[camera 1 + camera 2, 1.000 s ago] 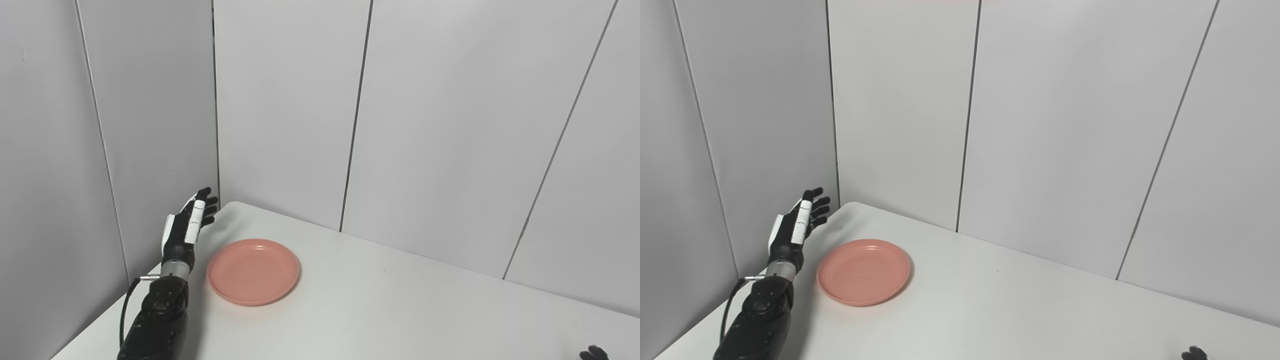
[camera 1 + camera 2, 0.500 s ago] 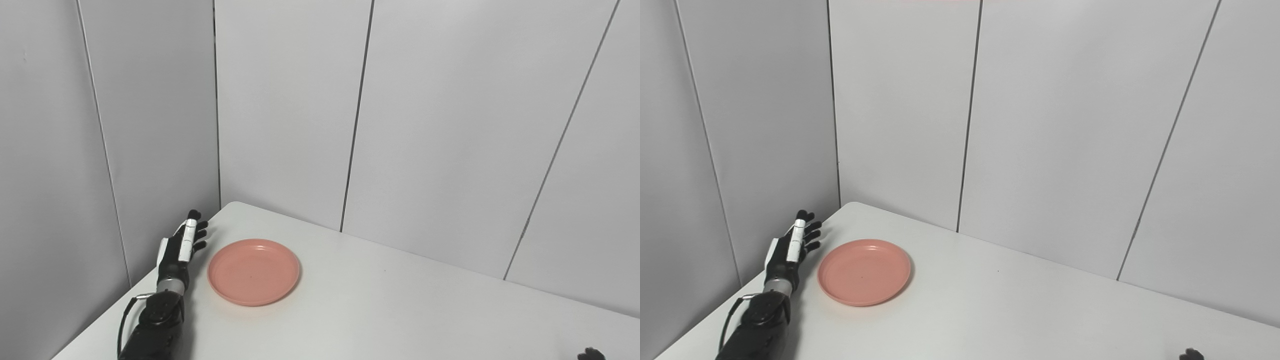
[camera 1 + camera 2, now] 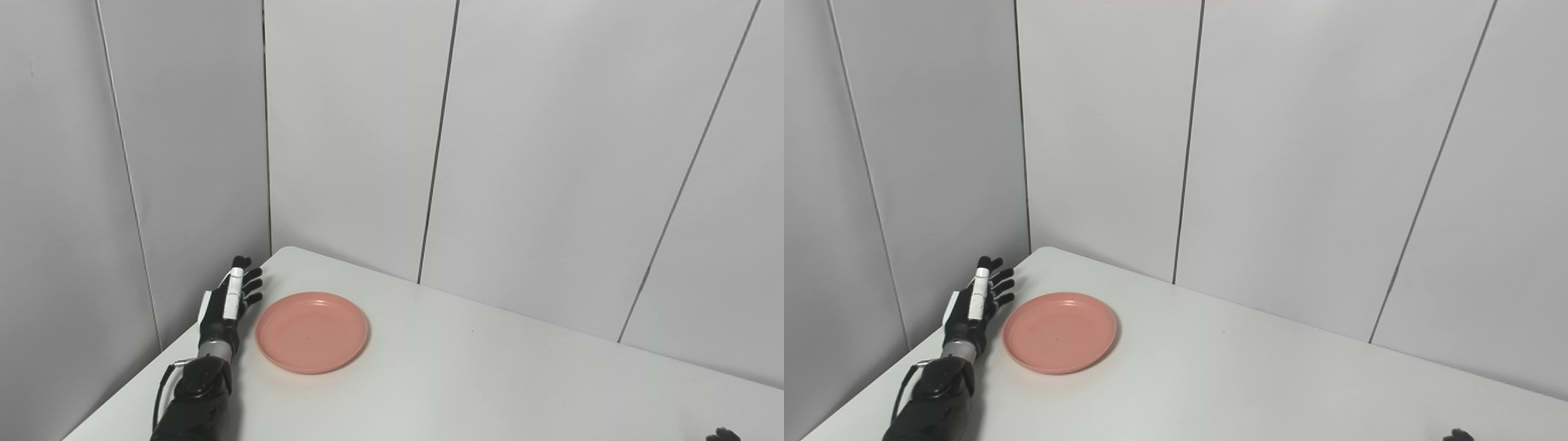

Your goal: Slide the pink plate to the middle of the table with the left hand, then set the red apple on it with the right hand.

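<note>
Pink plate (image 3: 312, 332) sits flat on the white table (image 3: 465, 380), toward the table's far left corner, well off the middle. It is empty. No apple in either view.

Left hand (image 3: 228, 301) is just left of the plate, fingers spread and straight, holding nothing. Narrow gap between hand and plate rim; not touching, as far as I can tell. Right hand (image 3: 721, 436): only a dark tip shows at the bottom edge, far right of the plate; cannot tell whether its fingers are apart or closed.

Risks, judged from this layout:
- The hand stands at the table's left edge. If it drops too low or too far out, it could catch the edge instead of the plate rim.
- A push landing high on the rim could tip the shallow plate or ride over it.
- An off-centre push could spin the plate or send it toward the back wall panels (image 3: 355, 141), which stand close behind the plate.

Room: table right of the plate looks bare, a long free run toward the middle.
</note>
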Available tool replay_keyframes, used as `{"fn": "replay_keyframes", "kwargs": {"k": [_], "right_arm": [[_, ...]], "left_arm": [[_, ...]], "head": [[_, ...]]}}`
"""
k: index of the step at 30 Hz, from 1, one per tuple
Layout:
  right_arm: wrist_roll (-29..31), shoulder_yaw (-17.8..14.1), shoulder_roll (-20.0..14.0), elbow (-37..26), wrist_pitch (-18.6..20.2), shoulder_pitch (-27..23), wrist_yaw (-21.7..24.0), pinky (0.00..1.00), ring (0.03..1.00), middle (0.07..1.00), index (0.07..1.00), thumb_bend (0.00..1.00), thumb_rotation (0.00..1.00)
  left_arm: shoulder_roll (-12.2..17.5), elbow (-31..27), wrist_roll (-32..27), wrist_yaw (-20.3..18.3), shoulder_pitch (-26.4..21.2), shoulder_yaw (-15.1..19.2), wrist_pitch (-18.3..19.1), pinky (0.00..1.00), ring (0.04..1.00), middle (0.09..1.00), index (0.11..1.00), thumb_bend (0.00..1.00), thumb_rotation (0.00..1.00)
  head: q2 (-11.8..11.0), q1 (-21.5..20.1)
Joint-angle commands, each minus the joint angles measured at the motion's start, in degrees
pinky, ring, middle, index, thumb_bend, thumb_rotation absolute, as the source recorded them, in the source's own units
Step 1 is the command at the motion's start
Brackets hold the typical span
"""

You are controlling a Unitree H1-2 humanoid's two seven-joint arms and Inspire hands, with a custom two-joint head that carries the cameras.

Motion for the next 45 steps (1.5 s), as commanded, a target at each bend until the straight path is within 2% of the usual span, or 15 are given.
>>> {"fn": "replay_keyframes", "kwargs": {"k": [1, 7, 10, 22, 31, 35, 39, 45], "right_arm": [[0.5, 0.6, 1.3, 2.1, 0.9, 3.6, 0.0, 0.88, 0.907, 0.916, 0.901, 0.93, 0.98], [-0.2, 0.9, 1.3, 1.2, 1.4, 3.9, -0.5, 0.89, 0.912, 0.916, 0.899, 0.93, 1.00], [0.1, 1.0, 1.4, 0.6, 1.8, 4.1, -0.7, 0.91, 0.924, 0.927, 0.914, 0.91, 1.00], [0.1, 1.3, 1.9, -1.9, 3.7, 4.5, -1.4, 0.91, 0.920, 0.925, 0.920, 0.87, 1.00], [-1.3, 1.9, 2.2, -4.7, 5.5, 5.0, -2.7, 0.97, 0.956, 0.954, 0.956, 0.82, 1.00], [-1.3, 2.0, 2.6, -6.3, 6.6, 5.3, -3.1, 0.99, 0.968, 0.963, 0.967, 0.78, 1.00], [-1.3, 2.3, 2.8, -6.5, 6.5, 5.1, -3.1, 1.00, 0.980, 0.975, 0.979, 0.77, 1.00], [-2.5, 2.8, 3.1, -6.8, 5.7, 5.0, -3.5, 1.00, 0.973, 0.966, 0.970, 0.79, 1.00]], "left_arm": [[-0.4, -2.3, 0.0, -0.5, -2.7, -0.8, -0.3, 0.80, 0.844, 0.840, 0.867, 0.85, 1.00], [-2.4, -4.9, -0.4, -0.3, -2.3, -1.1, 1.7, 0.82, 0.853, 0.835, 0.848, 0.80, 0.99], [-3.3, -6.3, 0.0, -0.1, -2.0, -1.6, 2.7, 0.82, 0.856, 0.848, 0.864, 0.81, 1.00], [-5.8, -13.7, 1.8, 0.1, 1.0, -4.5, 8.3, 0.77, 0.809, 0.809, 0.853, 0.83, 0.99], [-8.5, -17.1, 2.6, -1.4, 3.2, -7.5, 9.9, 0.79, 0.829, 0.831, 0.857, 0.76, 0.99], [-9.6, -17.6, 2.2, -3.0, 3.4, -8.7, 9.8, 0.80, 0.832, 0.836, 0.864, 0.84, 0.97], [-11.3, -19.0, 0.7, -5.0, 3.7, -9.3, 10.5, 0.86, 0.857, 0.848, 0.883, 0.81, 0.96], [-13.3, -23.0, 2.0, -6.6, 5.0, -12.3, 13.9, 0.77, 0.826, 0.835, 0.870, 0.79, 0.99]], "head": [[0.1, 0.0], [0.4, -0.2], [0.8, -0.4], [1.6, -1.3], [2.7, -2.6], [3.4, -3.3], [5.0, -5.4], [5.7, -6.8]]}}
